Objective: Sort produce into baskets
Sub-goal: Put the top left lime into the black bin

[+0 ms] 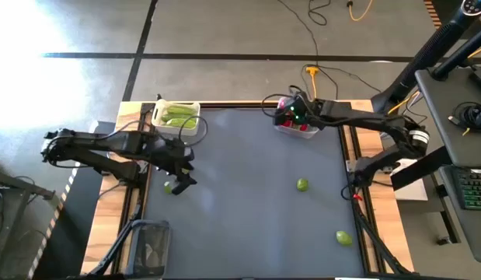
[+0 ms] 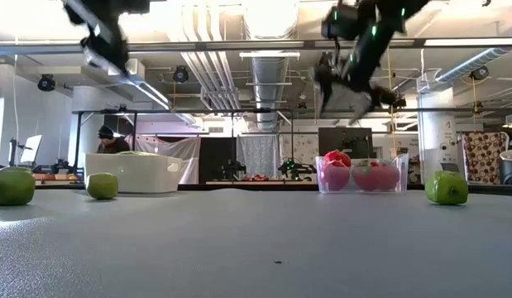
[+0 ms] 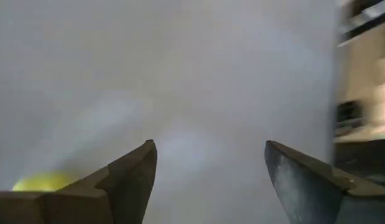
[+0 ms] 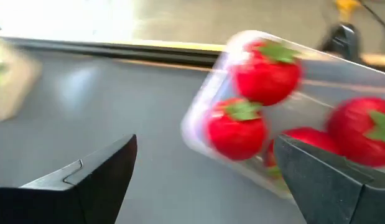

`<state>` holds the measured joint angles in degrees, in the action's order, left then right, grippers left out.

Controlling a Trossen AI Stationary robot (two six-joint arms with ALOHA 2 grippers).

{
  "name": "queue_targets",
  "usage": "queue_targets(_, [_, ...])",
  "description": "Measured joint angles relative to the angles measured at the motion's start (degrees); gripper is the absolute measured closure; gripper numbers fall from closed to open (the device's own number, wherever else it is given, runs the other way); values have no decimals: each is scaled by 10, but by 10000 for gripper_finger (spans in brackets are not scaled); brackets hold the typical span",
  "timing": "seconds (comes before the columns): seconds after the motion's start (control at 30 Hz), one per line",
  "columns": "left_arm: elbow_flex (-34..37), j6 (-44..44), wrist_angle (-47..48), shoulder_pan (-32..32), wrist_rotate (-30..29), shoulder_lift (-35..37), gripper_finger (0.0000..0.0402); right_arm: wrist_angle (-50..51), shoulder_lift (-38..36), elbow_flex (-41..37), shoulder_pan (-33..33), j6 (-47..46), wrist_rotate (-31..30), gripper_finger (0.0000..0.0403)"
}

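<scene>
Nearest the front edge of the table [image 1: 248, 233], a dark see-through basket [image 1: 149, 247] sat at the left corner, and one lime-green fruit [image 1: 343, 238] lay well apart from it toward the right. Farther in, a second lime-green fruit [image 1: 302, 184] rested alone on the grey mat, and a third lime-green fruit [image 1: 169, 187] lay at the left side just beside the left gripper [image 1: 182, 180]. That gripper hung over the mat with its fingers [image 3: 127, 180] spread wide and nothing between them. At the back left, the white basket [image 1: 178, 118] held long green cucumbers [image 1: 180, 119]. At the back right, the right gripper [image 1: 285, 113] hovered above the clear basket [image 2: 361, 175], its fingers [image 4: 86, 180] likewise wide apart and empty, and red tomatoes [image 4: 267, 71] with green tops lay inside that basket.
</scene>
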<state>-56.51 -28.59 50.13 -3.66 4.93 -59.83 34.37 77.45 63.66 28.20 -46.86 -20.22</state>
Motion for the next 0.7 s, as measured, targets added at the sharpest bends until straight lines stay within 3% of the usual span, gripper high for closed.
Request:
queue_targets(0.2, [1, -61, 106, 5, -85, -50, 66, 17, -59, 40, -119, 44, -6, 34])
queue_targets(0.37, [6, -122, 125, 38, -100, -97, 24, 59, -108, 38, -233, 34, -4, 35])
queue_targets(0.53, [33, -206, 118, 108, -114, -158, 24, 92, -141, 18, -333, 12, -8, 35])
queue_targets(0.7, [87, -334, 101, 148, -155, -191, 37, 91, -155, 4, -392, -15, -9, 35])
